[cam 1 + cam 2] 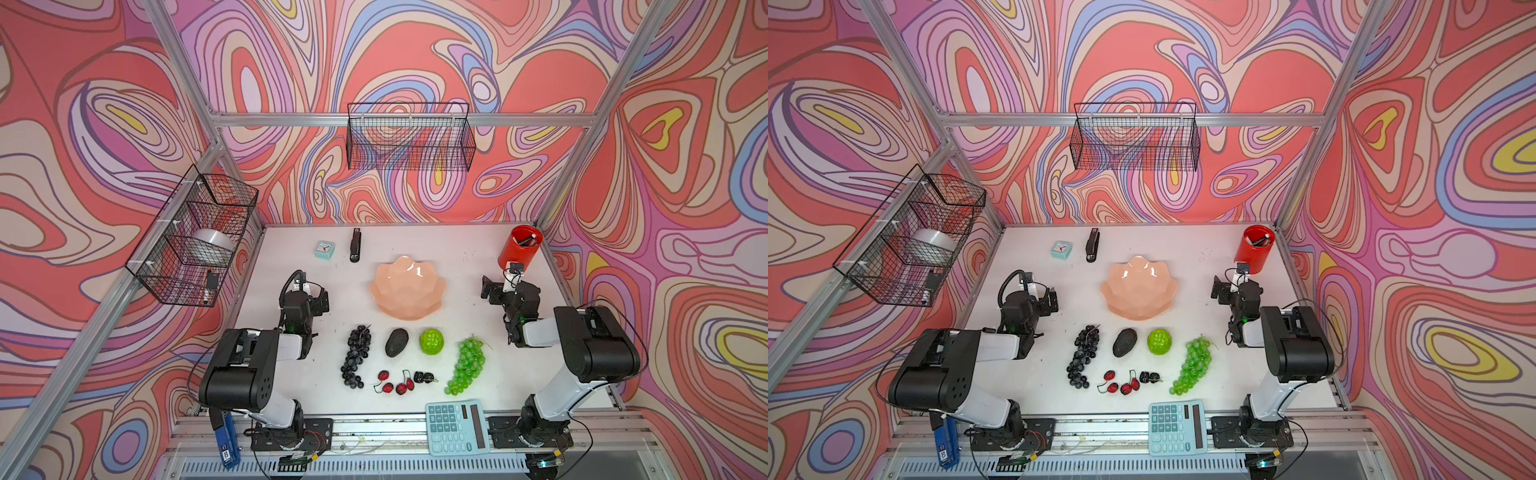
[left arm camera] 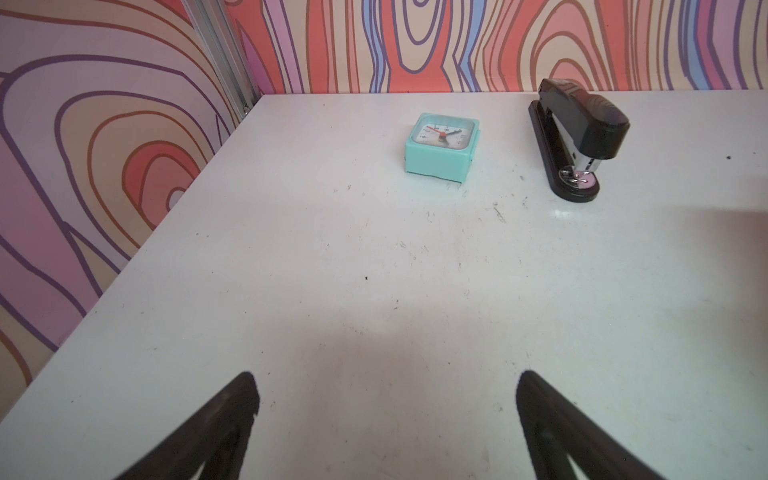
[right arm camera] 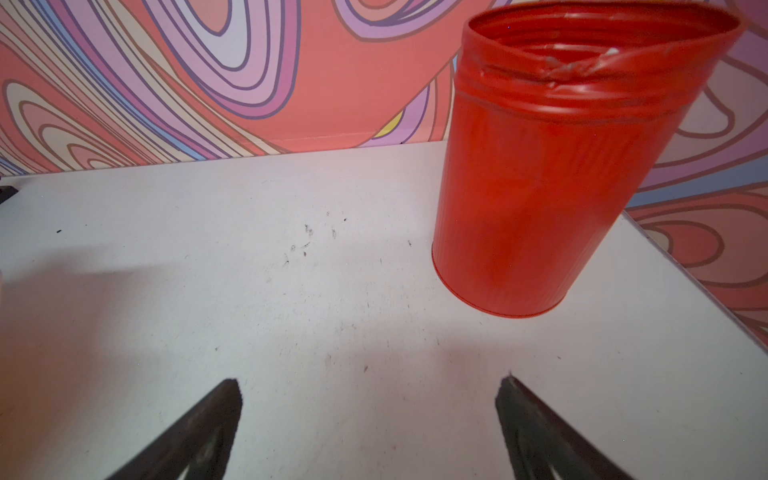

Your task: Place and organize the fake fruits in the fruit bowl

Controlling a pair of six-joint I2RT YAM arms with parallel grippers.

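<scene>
The fruit bowl (image 1: 409, 291) sits empty mid-table, the avocado (image 1: 397, 342), purple grape bunch (image 1: 356, 355) and green grape bunch (image 1: 467, 370) lying on its near side, so with my left gripper (image 2: 386, 384) and right gripper (image 3: 369, 386) both spread and holding nothing, I judge a reach comes next: the left gripper to the clock, the right gripper to the red cup.

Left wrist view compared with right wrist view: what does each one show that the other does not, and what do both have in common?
Only the left wrist view shows the small square mint-green clock and the whole black stapler, lying apart from each other near the back wall. Only the right wrist view shows the red cylindrical cup, standing on its base. Both show the white tabletop, the swirl-patterned wallpaper, and an open hand with nothing between its fingers: the left hand in its own view, the right hand in its own.
</scene>
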